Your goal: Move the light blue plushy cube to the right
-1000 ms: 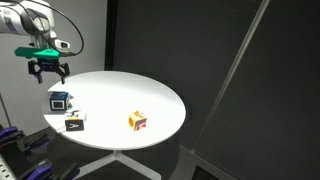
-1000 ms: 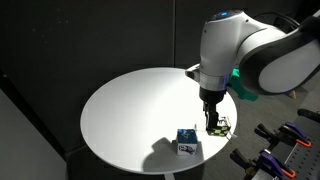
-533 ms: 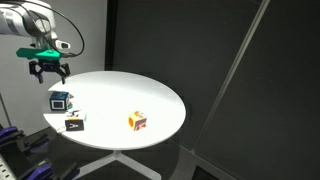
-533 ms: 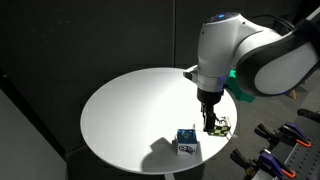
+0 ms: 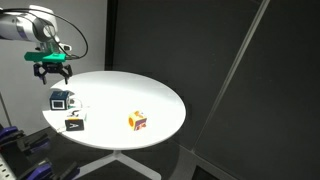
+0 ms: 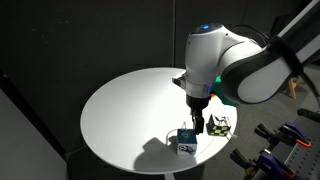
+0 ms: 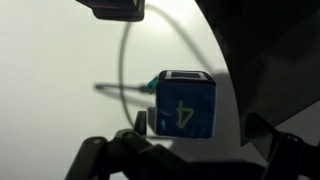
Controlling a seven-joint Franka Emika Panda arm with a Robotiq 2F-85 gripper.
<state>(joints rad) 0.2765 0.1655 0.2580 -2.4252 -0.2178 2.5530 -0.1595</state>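
Observation:
The light blue plushy cube (image 5: pixel 61 100) sits near the edge of the round white table (image 5: pixel 130 95). It also shows in an exterior view (image 6: pixel 186 142). In the wrist view the cube (image 7: pixel 185 105) shows a blue face with a "4" and white edges. My gripper (image 5: pixel 52 72) hangs just above and behind the cube, open and empty. It also shows in an exterior view (image 6: pixel 198 124). In the wrist view its fingers (image 7: pixel 190 160) are spread at the bottom, with the cube between and beyond them.
A black cube (image 5: pixel 76 121) lies close to the blue one, also seen in an exterior view (image 6: pixel 220 125). An orange-yellow-white cube (image 5: pixel 137 121) sits toward the table's middle front. A thin cable (image 7: pixel 125 75) crosses the wrist view. Dark curtains surround the table.
The arm has moved a little toward the light blue cube, so the gripper now hangs nearly above it. The cubes have not moved.

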